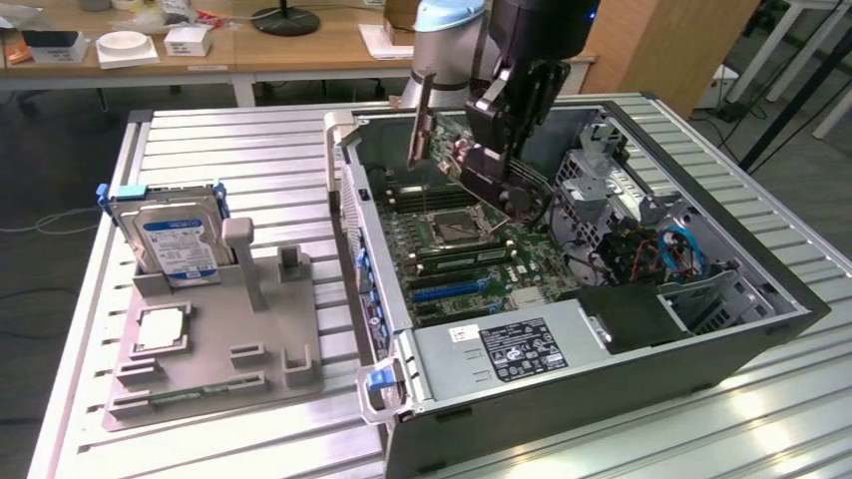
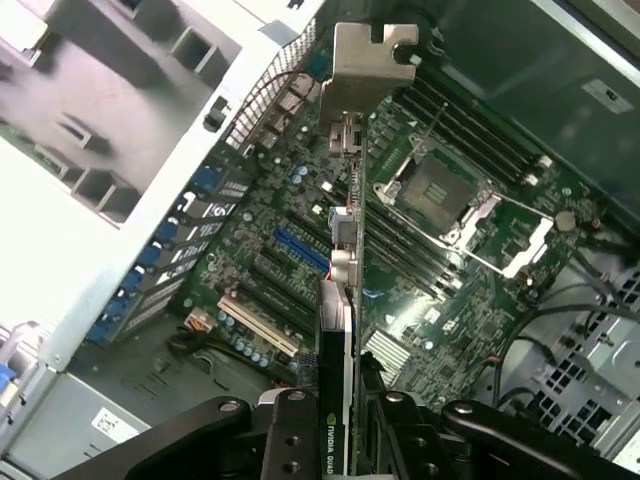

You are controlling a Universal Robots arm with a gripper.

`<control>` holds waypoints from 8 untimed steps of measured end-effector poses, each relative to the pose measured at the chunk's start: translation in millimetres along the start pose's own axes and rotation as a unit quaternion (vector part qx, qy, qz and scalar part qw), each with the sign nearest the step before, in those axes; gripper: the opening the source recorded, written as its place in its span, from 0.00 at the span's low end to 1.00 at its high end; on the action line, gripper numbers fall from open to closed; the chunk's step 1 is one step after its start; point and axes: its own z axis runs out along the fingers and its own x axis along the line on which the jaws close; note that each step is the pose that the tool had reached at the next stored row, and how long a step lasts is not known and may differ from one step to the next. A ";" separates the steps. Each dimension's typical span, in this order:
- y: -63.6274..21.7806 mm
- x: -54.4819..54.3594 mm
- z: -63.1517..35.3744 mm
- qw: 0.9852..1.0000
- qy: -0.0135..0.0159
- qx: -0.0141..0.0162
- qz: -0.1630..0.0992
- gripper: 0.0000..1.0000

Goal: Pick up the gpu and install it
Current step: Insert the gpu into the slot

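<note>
My claw (image 1: 506, 165) is clamped on the gpu (image 1: 423, 130) above the open computer case (image 1: 745, 344), upper centre of the exterior view. The card hangs edge-down over the motherboard (image 1: 460, 264), and its silvery bracket (image 1: 419, 120) points toward the case's rear wall. In the wrist view my two black fingers (image 2: 290, 435) pinch the gpu (image 2: 345, 300) from either side. It is seen edge-on, with the bracket (image 2: 370, 60) at its far end. The processor socket (image 2: 440, 190) lies to one side of it and a blue slot (image 2: 300, 250) to the other. The card's lower edge does not touch the board. On the exterior view's left, a hard drive (image 1: 176, 239) stands upright in a grey fixture (image 1: 253, 349) on the metal table (image 1: 74, 329).
</note>
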 end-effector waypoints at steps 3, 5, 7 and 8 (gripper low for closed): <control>-0.1 -0.1 0.5 1.000 -0.001 0.000 -0.024 0.26; -0.1 -0.2 0.7 0.999 -0.001 0.000 -0.039 0.26; -0.2 -0.3 1.0 0.998 -0.001 0.000 -0.055 0.26; -0.2 -0.4 1.3 0.998 -0.002 0.000 -0.070 0.26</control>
